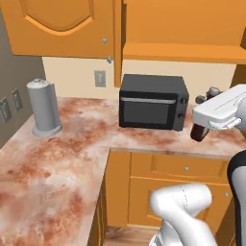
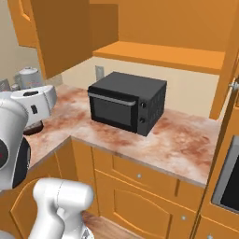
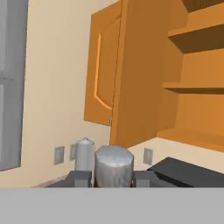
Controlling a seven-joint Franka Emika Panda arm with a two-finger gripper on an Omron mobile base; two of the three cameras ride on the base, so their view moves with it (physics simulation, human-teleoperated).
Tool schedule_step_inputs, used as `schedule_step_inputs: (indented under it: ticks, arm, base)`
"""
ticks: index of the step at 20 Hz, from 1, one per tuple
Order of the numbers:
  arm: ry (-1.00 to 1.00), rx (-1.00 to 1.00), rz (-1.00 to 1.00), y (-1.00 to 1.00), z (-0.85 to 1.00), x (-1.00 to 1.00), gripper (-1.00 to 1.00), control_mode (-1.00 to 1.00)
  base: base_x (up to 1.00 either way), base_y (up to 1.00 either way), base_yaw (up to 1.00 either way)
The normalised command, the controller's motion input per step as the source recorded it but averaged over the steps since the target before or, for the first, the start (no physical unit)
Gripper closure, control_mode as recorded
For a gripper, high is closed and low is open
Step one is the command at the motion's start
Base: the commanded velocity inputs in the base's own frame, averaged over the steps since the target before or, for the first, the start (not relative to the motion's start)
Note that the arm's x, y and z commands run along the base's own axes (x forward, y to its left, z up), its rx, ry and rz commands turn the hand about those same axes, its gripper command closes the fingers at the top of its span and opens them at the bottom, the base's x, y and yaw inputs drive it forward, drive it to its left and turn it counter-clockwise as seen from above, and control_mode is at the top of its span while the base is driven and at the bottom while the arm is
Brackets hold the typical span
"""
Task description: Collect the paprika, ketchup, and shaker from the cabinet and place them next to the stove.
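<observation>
Tool (image 1: 198,130) clamped tight on the ketchup (image 1: 197,133): dark reddish bottle hanging below the white hand, off the counter (image 1: 72,144), on the near side of the black microwave (image 1: 153,102). Hand view: grey cap (image 3: 113,164) wedged between the two dark finger tips. Cabinet (image 3: 144,65) stands open ahead, door swung left, shelves bare. Grey canister (image 1: 44,106) at far left of counter.

A black microwave (image 1: 153,102) sits on the marbled reddish worktop (image 1: 57,158) against the back wall. A grey paper-towel holder (image 1: 44,106) stands upright near the worktop's back left corner. Wall sockets (image 1: 100,78) dot the wall, and orange base drawers (image 2: 140,175) run below the front edge.
</observation>
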Motion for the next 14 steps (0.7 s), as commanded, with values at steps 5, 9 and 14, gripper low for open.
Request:
schedule_step_inputs:
  ticks: [5,9,14]
  arm:
    - [0.00,0.00,0.00,0.00,0.00,0.00,1.00,1.00]
    - [0.00,0.00,0.00,0.00,0.00,0.00,1.00,1.00]
    - [0.00,0.00,0.00,0.00,0.00,0.00,1.00,1.00]
  base:
    - [-0.51,-0.15,0.46]
    - [-0.64,-0.10,0.47]
    - [-0.70,-0.05,0.46]
